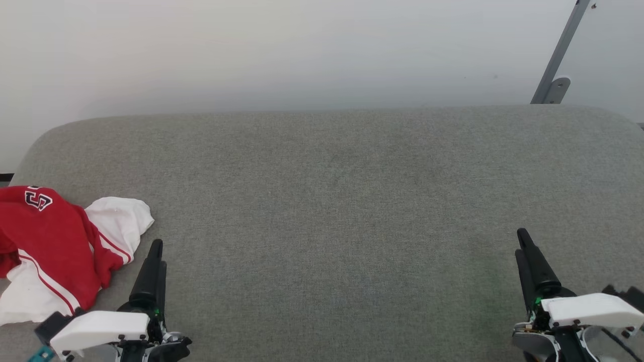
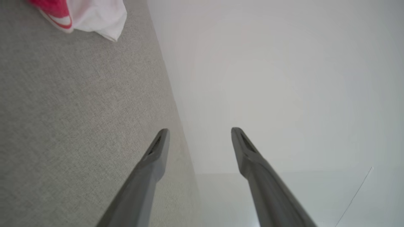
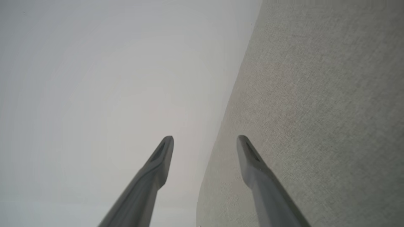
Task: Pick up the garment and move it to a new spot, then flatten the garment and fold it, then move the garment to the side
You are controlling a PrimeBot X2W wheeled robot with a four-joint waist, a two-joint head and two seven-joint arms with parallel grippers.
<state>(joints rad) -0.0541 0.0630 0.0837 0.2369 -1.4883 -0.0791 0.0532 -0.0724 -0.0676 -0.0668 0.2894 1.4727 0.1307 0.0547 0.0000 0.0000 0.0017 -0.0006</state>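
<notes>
Hovering wide open over the front of the grey cushion (image 1: 327, 201), the left gripper (image 1: 157, 249) and right gripper (image 1: 523, 237) hold nothing, so I think the left should pinch a thick fold of the crumpled red jersey (image 1: 55, 241) just beside it, at the cushion's left end.

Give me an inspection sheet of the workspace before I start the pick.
Surface: grey fabric surface, flat, mostly bare.
Job's things: garment, crumpled in a heap at the surface's left edge, not folded.
Clutter: nothing seen.
Grippers: left gripper open, empty, fingers just right of the garment; right gripper open, empty, at the far right.
Cables: nothing seen on the surface.
Surroundings: pale wall behind; grey metal bracket at upper right.
</notes>
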